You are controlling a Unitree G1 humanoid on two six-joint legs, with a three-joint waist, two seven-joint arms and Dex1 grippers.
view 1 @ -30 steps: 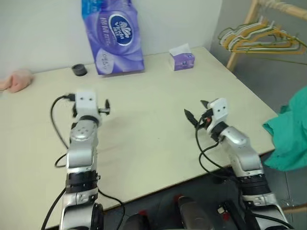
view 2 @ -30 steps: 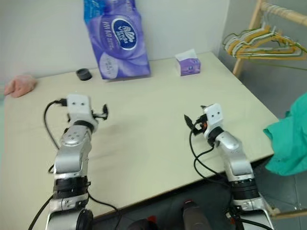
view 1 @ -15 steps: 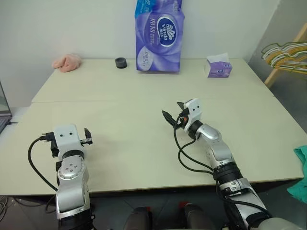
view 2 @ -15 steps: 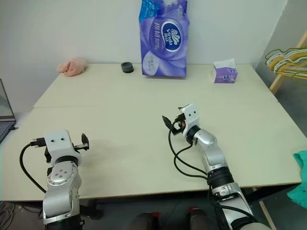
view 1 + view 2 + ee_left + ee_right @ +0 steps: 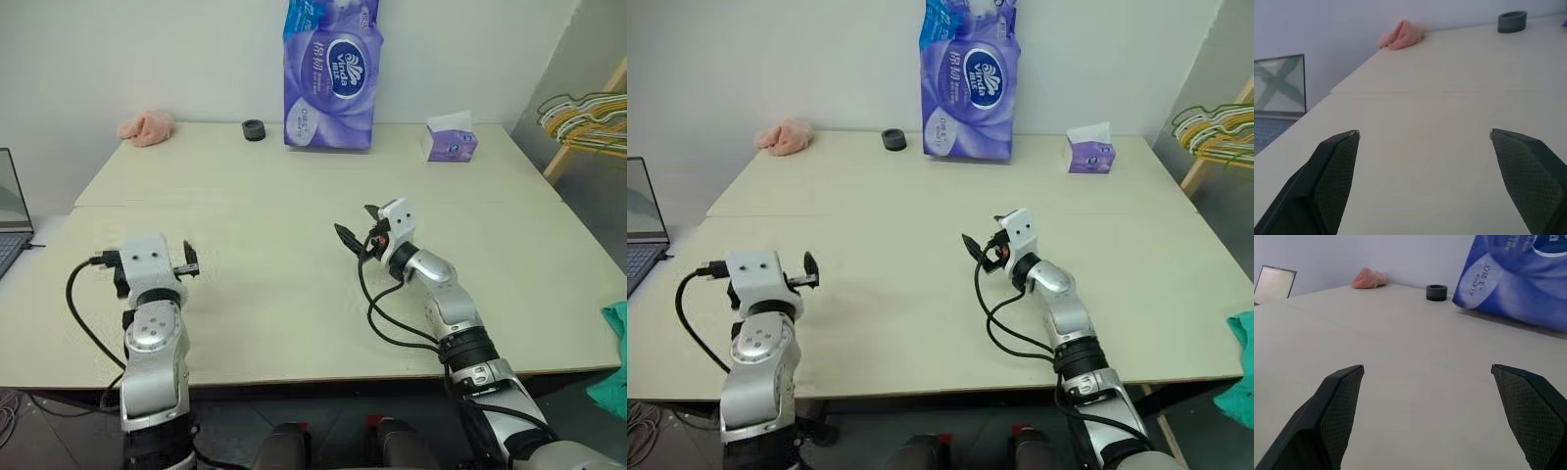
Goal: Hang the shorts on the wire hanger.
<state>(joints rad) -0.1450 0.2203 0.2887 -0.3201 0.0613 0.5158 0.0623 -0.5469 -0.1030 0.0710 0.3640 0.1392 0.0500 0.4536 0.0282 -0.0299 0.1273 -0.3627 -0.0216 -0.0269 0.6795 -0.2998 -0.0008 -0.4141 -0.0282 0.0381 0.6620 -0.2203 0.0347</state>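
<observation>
Shorts (image 5: 614, 352) cut off by the right edge of the head views, just a teal scrap beside the table (image 5: 294, 294); waistband and tag can't be seen. Hangers (image 5: 583, 110) on a wooden rack (image 5: 588, 117) cropped at the right edge; can't single out any one wire. Laptop (image 5: 12, 211) cropped at the left edge. Purple pack (image 5: 330, 73) runs off the top edge, smaller print too small to read. Black ring (image 5: 254, 129) by the pack too small to identify.

A purple pack (image 5: 330, 70) stands at the table's (image 5: 265, 284) far edge; teal shorts (image 5: 613, 348) hang beyond its right edge.
</observation>
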